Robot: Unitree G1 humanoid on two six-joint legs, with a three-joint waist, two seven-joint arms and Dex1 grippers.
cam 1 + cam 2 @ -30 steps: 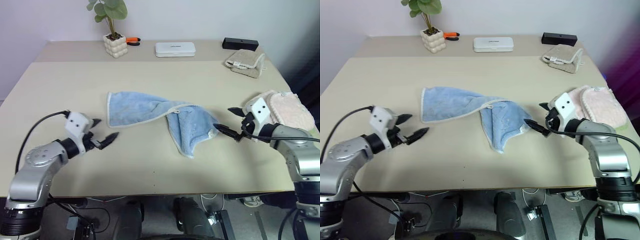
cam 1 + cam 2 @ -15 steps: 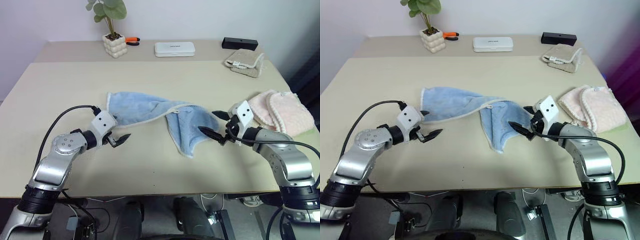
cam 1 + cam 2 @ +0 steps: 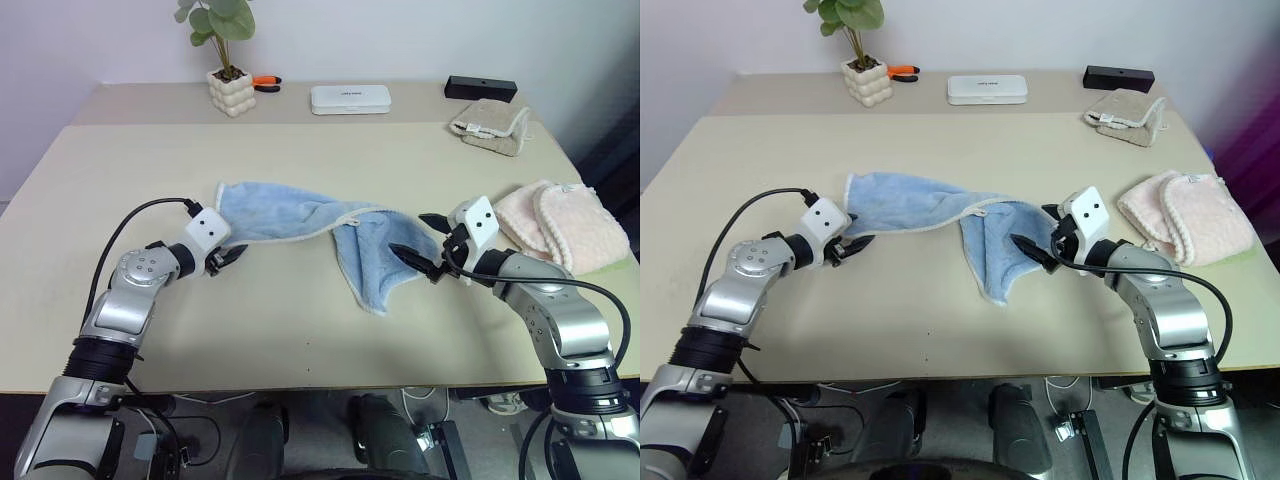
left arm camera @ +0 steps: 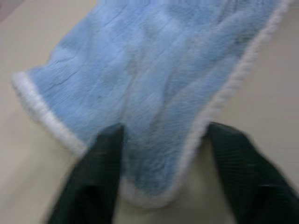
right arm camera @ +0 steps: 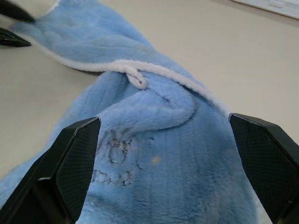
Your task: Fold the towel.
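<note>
The light blue towel lies crumpled across the middle of the table, its right part folded down into a point. My left gripper is at the towel's near left corner. In the left wrist view that gripper is open, its fingers either side of the whitish-edged corner. My right gripper stands wide open at the towel's right edge. In the right wrist view its fingertips flank the towel, with nothing held.
A fluffy pink towel lies right of my right arm. A beige folded cloth, a black box, a white case, a potted plant and an orange-handled tool sit along the back.
My left gripper has moved forward and right to the towel's left corner, and its fingers have narrowed. The right gripper has shifted left toward the towel's right edge, still open.
</note>
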